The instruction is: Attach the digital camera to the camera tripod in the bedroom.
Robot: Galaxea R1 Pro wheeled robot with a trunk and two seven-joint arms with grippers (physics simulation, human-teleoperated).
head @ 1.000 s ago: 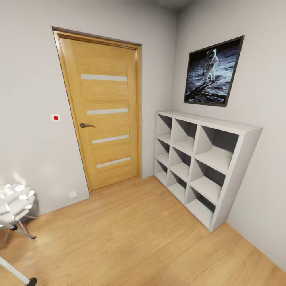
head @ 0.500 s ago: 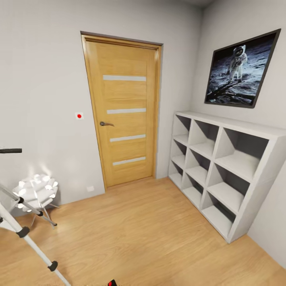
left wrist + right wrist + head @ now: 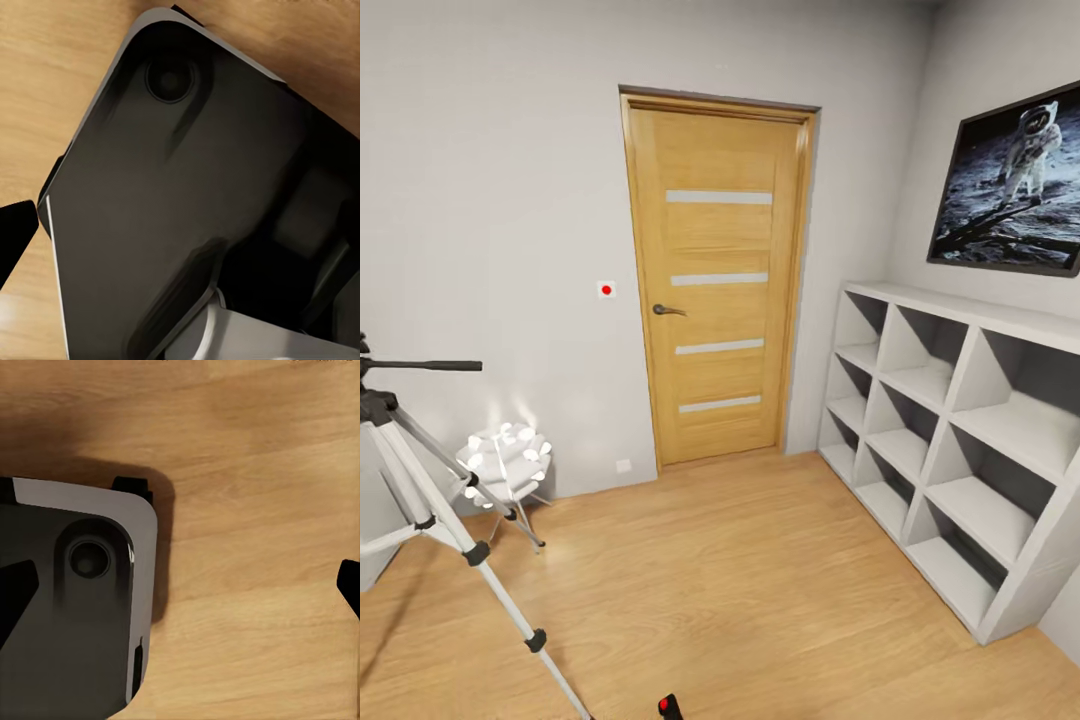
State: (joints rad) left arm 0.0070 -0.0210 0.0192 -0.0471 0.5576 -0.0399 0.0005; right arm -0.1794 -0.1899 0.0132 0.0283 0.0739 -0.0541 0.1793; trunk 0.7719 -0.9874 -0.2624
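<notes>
Swinging left, my view now takes in the tripod (image 3: 420, 500).
Finger spread: cannot tell. Turning closer, I might clip a leg and topple it.

No readable text, label, brand or number appeared anywhere; the small white wall plate (image 3: 606, 289) beside the oak door (image 3: 720, 280) bore only a red dot, possibly a switch marker.

Right gripper (image 3: 180, 589) points down, fingertips (image 3: 15, 592) spread wide, nothing between. Left gripper state unclear.
</notes>
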